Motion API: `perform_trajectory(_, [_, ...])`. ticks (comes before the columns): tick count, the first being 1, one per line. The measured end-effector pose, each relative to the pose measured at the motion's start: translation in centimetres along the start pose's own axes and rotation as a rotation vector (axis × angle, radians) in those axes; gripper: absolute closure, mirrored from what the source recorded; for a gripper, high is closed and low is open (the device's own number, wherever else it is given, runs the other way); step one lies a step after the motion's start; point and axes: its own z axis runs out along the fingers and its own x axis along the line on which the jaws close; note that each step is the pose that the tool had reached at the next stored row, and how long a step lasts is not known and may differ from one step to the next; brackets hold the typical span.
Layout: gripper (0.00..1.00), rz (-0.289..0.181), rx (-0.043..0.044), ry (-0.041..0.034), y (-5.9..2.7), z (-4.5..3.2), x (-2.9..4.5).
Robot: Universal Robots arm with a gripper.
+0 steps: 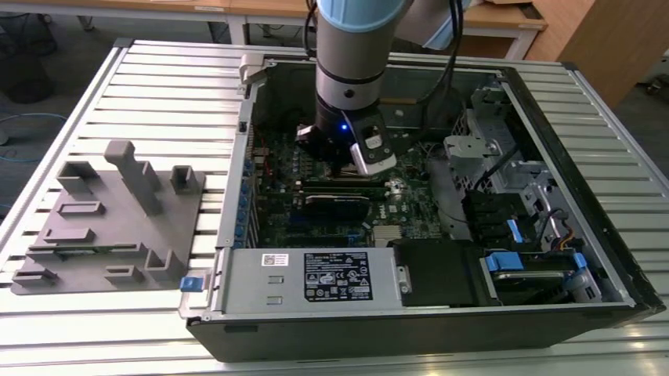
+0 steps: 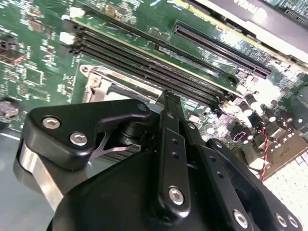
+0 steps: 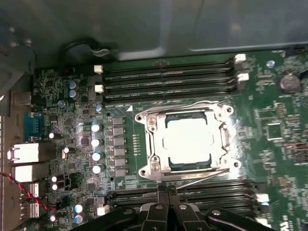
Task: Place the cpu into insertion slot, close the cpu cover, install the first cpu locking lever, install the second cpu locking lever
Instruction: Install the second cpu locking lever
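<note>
- Claw (image 3: 167,189) nearest in the first wrist view: its two fingers are pressed together with nothing between them. The tips hang just over the near row of memory slots (image 3: 202,192), beside the socket.
- Just past the tips lies the slot (image 3: 144,172), its silver rim screwed to the green board (image 3: 48,86).
- The cpu (image 3: 187,142) sits inside the slot, lying flat and square. Its pale metal top shows through the window of the cover (image 3: 223,139).
- The cover lies down flat over the chip's edges.
- One wire lever (image 3: 192,174) still stands up at the near side of the socket and a second lever (image 3: 192,104) runs along the far side. Only the far one seems to lie low, but I cannot tell whether it is hooked.
- Handling, as I judge it: the chip is light, stiff and smooth, and fragile on its underside. It is best taken by opposite edges and kept level.
- The cover is thin, hinged sheet metal, best pushed at its free edge. The levers are springy wire, best pressed at their bent ends.
- Beyond the socket runs another row of slots (image 3: 168,79), then the wall of the case (image 1: 418,321).
- In the exterior view the arm (image 1: 350,70) reaches down into the open case. The case rests on the slatted tabletop (image 1: 157,78), with a grey fixture (image 1: 105,219) toward that view's left.
</note>
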Motion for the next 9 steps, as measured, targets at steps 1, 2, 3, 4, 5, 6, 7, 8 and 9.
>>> perform_trajectory(1, [0.89, 0.0, 0.0, 0.0, -0.03, 0.17, 0.08])
perform_trajectory(2, [0.89, 0.0, -0.0001, 0.0, -0.06, 0.36, 0.16])
perform_trajectory(3, [0.89, 0.0, -0.0001, 0.0, -0.1, 0.53, 0.23])
perform_trajectory(4, [0.89, 0.0, -0.0001, -0.0001, -0.13, 0.71, 0.29])
perform_trajectory(5, [0.89, 0.0, -0.0001, 0.0, -0.16, 0.91, 0.36])
perform_trajectory(6, [0.89, 0.0, -0.0001, 0.0, -0.19, 1.08, 0.42])
perform_trajectory(7, [0.89, 0.0, -0.0001, 0.0, -0.23, 1.25, 0.49])
perform_trajectory(8, [0.89, 0.0, -0.0001, 0.0, -0.25, 1.4, 0.54])
perform_trajectory(9, [0.89, 0.0, -0.0001, 0.0, -0.28, 1.54, 0.6])
